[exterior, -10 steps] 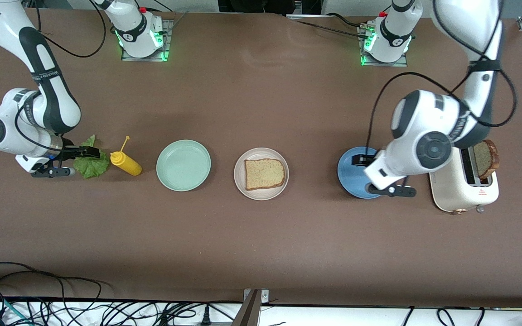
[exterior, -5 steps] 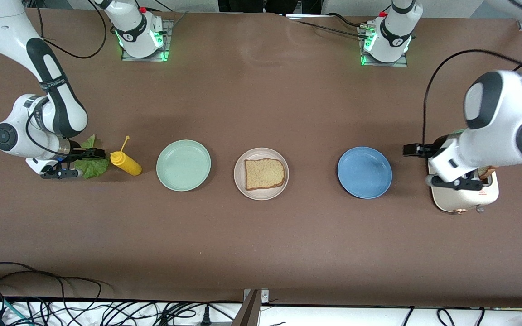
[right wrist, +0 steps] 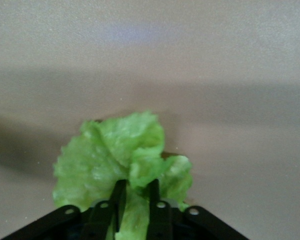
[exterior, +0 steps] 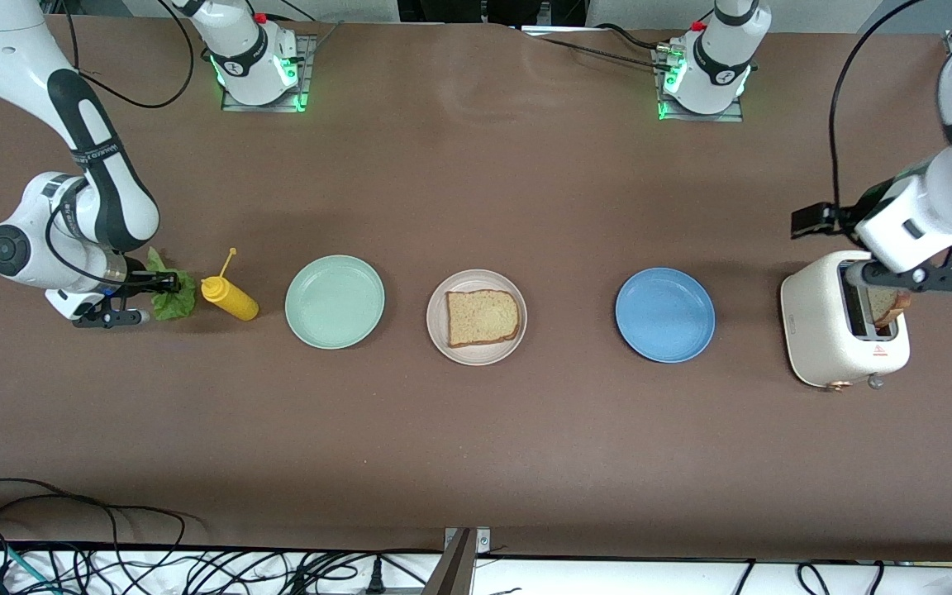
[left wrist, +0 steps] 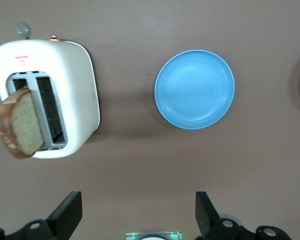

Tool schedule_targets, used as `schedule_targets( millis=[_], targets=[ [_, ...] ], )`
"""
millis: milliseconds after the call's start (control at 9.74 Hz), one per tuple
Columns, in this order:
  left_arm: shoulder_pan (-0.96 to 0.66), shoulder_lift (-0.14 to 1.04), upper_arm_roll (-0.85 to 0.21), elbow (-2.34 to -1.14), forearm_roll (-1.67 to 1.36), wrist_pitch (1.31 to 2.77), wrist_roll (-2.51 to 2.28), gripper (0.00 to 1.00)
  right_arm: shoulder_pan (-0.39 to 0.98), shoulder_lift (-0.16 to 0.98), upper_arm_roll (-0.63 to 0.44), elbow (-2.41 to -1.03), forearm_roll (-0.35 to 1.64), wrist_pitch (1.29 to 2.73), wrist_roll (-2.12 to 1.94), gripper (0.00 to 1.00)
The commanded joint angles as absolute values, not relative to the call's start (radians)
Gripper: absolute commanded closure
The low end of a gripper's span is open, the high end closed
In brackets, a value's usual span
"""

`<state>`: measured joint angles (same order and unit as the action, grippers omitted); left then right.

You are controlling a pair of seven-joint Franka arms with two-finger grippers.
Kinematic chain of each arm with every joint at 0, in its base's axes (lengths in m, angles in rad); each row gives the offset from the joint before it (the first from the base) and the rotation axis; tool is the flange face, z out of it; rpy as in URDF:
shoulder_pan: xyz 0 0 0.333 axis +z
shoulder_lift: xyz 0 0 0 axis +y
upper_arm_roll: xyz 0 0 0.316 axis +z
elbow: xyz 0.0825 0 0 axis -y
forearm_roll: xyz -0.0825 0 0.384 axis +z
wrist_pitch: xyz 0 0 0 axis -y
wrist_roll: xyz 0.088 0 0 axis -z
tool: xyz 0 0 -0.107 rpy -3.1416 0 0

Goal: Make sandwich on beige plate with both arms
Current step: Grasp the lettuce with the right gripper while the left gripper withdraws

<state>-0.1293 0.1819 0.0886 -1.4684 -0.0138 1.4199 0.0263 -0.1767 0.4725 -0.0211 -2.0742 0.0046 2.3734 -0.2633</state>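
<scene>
Take the round beige plate (exterior: 476,317) in the middle of the brown surface (exterior: 476,430) as your landmark. One square tan bread slice (exterior: 483,317) already lies flat on it, so the base of the sandwich is in place and the filling is the step in hand.

Your right claw (exterior: 133,299) is down at the surface well toward the right arm's end from the beige plate, past the mint-green round plate (exterior: 335,302) and the yellow squeeze bottle (exterior: 230,298). In the right wrist view its fingers (right wrist: 119,196) are drawn close together, pinching the bunched edge of the crinkled green lettuce leaf (right wrist: 115,159). The leaf looks gathered rather than flat, so expect it to hang crumpled when raised.

Your left claw (exterior: 885,248) hangs spread wide and empty over the cream two-slot toaster (exterior: 823,335), which sits toward the left arm's end from the beige plate, just past the round blue plate (exterior: 664,314). The second brown-crusted bread slice (left wrist: 21,123) stands tilted out of a toaster slot.

Next, I judge, you lift the lettuce clear, carry it over the bottle and the mint-green plate, and lay it on the slice. The left claw must then come down around the toaster slice.
</scene>
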Motion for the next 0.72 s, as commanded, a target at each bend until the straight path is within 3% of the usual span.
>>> schedule_targets(
  millis=[0, 205, 616],
  targets=[
    [-0.112, 0.184, 0.083, -1.387, 0.017, 1.342, 0.038, 0.0, -0.183, 0.48, -0.018, -2.075, 0.0, 2.373, -0.285, 1.0],
    [-0.112, 0.146, 0.078, -1.403, 0.017, 1.319, 0.032, 0.0, -0.18, 0.469, -0.018, -2.068, 0.0, 2.362, -0.284, 1.0],
    [-0.112, 0.127, 0.077, -1.482, 0.006, 1.363, 0.032, 0.0, -0.178, 0.451, -0.017, -1.849, -0.018, 2.049, -0.282, 1.0]
  ],
)
